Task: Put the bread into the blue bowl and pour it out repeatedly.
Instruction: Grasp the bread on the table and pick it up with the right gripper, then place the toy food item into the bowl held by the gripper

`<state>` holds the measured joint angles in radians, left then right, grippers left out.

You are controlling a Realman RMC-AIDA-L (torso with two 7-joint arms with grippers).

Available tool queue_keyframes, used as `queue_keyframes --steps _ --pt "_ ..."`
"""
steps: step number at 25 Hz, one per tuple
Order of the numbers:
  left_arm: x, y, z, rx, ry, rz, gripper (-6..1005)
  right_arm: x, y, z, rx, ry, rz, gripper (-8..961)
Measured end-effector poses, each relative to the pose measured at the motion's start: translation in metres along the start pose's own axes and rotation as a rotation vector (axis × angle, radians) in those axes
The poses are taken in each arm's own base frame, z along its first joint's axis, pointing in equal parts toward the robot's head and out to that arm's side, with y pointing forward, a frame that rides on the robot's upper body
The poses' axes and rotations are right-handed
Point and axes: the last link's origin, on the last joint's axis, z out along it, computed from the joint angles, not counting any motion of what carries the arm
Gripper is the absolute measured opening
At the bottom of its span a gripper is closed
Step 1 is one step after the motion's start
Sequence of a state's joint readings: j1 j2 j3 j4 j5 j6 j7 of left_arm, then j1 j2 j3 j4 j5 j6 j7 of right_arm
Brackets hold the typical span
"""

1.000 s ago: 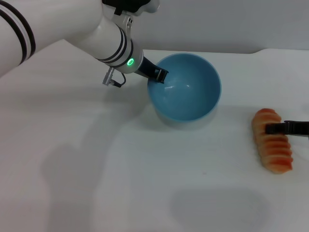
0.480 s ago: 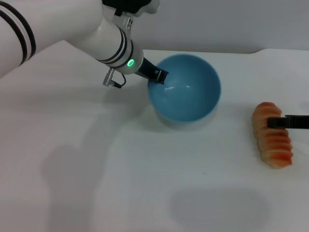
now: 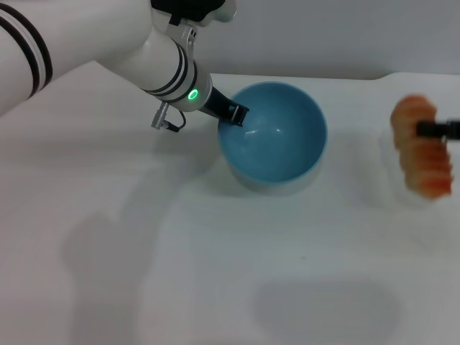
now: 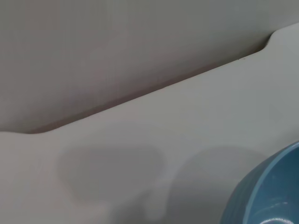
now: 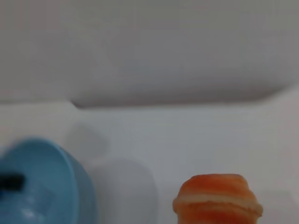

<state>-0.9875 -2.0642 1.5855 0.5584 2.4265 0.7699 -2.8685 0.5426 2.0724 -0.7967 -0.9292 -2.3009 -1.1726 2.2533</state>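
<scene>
The light-blue bowl (image 3: pixel 280 144) stands at the middle back of the white table, and its inside holds nothing. My left gripper (image 3: pixel 236 113) is shut on the bowl's left rim, one black finger reaching inside. At the right edge of the head view the orange-red ridged bread (image 3: pixel 422 164) hangs above the table, with my right gripper (image 3: pixel 425 129) shut across its middle. The right wrist view shows the bread's end (image 5: pixel 217 200) close up and the bowl (image 5: pixel 44 186) farther off. In the left wrist view only a part of the bowl's rim (image 4: pixel 271 196) appears.
The white table (image 3: pixel 215 273) runs to a grey wall (image 3: pixel 323 36) behind the bowl. A faint shadow of the bread lies on the table under it (image 3: pixel 402 194).
My right gripper has lifted the bread off the table and carried it up and toward the back. The left gripper and the bowl have stayed where they were.
</scene>
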Motion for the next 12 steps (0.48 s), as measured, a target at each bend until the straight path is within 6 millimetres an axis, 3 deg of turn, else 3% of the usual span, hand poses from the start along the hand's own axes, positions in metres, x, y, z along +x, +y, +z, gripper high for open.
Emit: queue_keyframes --steps 5,12 --pt "0.0 0.006 0.001 -0.009 -0.012 0.017 -1 -0.031 0.022 -0.013 -0.098 -0.106 -0.096 263" --pt "-0.003 0.026 0.002 -0.061 -0.055 0.047 0 -0.051 0.066 0.0 -0.278 -0.219 -0.295 210"
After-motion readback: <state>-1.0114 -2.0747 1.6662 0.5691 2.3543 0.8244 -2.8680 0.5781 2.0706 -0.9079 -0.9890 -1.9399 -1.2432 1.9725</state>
